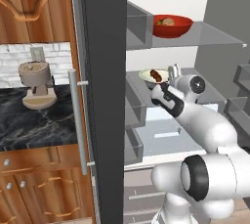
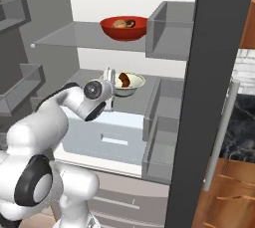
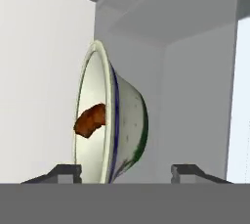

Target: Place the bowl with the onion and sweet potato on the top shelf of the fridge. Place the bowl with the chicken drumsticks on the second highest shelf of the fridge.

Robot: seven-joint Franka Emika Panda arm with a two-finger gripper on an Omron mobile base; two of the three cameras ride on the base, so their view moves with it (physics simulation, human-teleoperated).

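A red bowl [image 1: 172,26] [image 2: 124,28] holding the tan onion [image 1: 168,22] [image 2: 119,23] and the dark sweet potato [image 2: 131,23] stands on the top shelf [image 1: 215,34] [image 2: 64,35] of the open fridge [image 1: 105,96]. One level lower, a pale bowl with a blue stripe [image 1: 152,76] [image 2: 127,85] [image 3: 122,120] rests on the second glass shelf [image 2: 84,77] with a reddish-brown chicken drumstick [image 1: 156,75] [image 2: 124,79] [image 3: 90,120] inside. My gripper [image 1: 172,71] [image 2: 110,80] [image 3: 126,170] is at this bowl's near rim. It is open, its fingertips apart on either side of the rim with gaps showing.
Grey door bins [image 1: 134,27] [image 2: 169,28] line both fridge doors close to the arm. A pale drawer [image 1: 161,125] [image 2: 114,132] sits under the second shelf. A coffee machine [image 1: 36,83] stands on the dark marble counter [image 1: 34,120], left of the door's silver handle [image 1: 78,120].
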